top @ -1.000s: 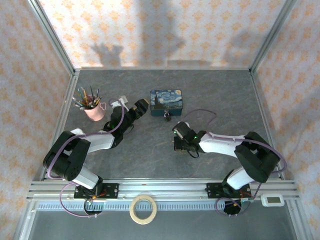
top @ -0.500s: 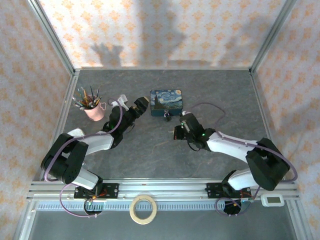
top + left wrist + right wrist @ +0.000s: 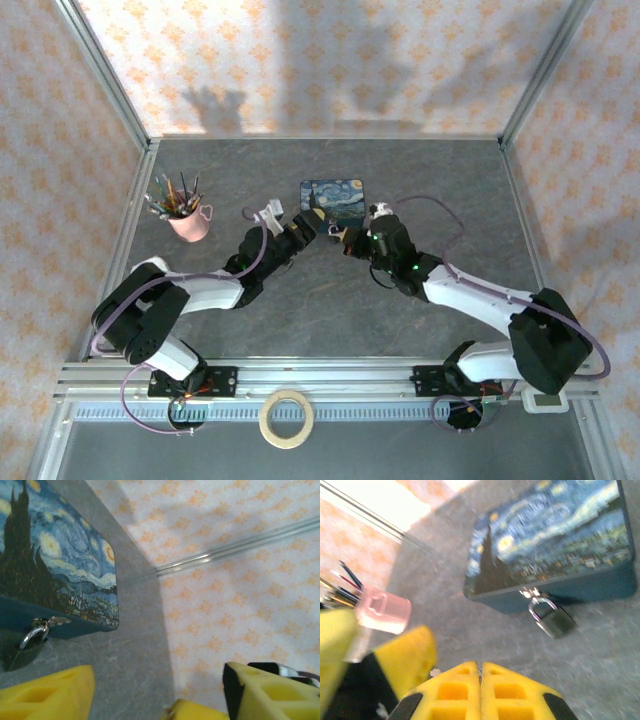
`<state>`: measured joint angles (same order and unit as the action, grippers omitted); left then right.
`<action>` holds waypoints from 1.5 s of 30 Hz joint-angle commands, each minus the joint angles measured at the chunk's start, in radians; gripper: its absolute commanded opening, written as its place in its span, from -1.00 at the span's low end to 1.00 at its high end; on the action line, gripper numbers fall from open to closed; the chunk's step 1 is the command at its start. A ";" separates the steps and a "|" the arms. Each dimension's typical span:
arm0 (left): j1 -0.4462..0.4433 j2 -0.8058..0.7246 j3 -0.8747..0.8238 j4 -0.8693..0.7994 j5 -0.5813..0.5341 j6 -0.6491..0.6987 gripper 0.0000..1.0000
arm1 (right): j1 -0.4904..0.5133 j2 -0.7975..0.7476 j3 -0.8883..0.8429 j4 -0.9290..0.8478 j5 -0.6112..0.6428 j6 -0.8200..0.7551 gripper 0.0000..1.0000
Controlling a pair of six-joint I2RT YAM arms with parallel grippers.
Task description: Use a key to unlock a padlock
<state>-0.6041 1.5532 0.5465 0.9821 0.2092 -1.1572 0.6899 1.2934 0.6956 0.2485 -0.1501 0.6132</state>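
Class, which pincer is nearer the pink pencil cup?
Left. The left pincer is right of the pink cup; the right pincer lies farther right, beyond it.

Both arms stretch from the near edge of the desk (image 3: 330, 320) toward its middle, angled inward so that their tips come close together. The left claw (image 3: 306, 228) holds its yellow fingers (image 3: 45, 690) wide apart. The right claw (image 3: 346, 238) has its yellow pads (image 3: 455, 690) pressed together
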 commanded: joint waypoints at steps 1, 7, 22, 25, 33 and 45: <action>-0.011 0.023 0.013 0.089 -0.015 -0.034 0.19 | -0.006 -0.002 0.004 0.129 0.032 0.039 -1.00; -0.017 0.035 0.033 0.100 -0.021 -0.036 0.05 | -0.005 0.065 0.022 0.196 -0.018 0.054 -1.00; -0.025 0.099 0.053 0.168 0.008 -0.079 -0.40 | -0.003 0.118 0.018 0.261 -0.059 0.070 -1.00; -0.025 0.102 0.051 0.178 0.009 -0.079 -0.66 | -0.003 0.121 0.018 0.261 -0.060 0.067 -1.00; -0.013 0.060 0.078 0.119 0.011 0.054 -1.00 | -0.028 0.050 0.024 0.218 -0.102 -0.069 -0.27; 0.107 0.045 0.174 0.216 0.449 0.269 -1.00 | -0.354 -0.086 -0.036 0.360 -0.699 -0.147 -0.18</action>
<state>-0.5140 1.6321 0.6815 1.1225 0.4877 -0.9611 0.3523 1.2144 0.6765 0.5266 -0.6289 0.4915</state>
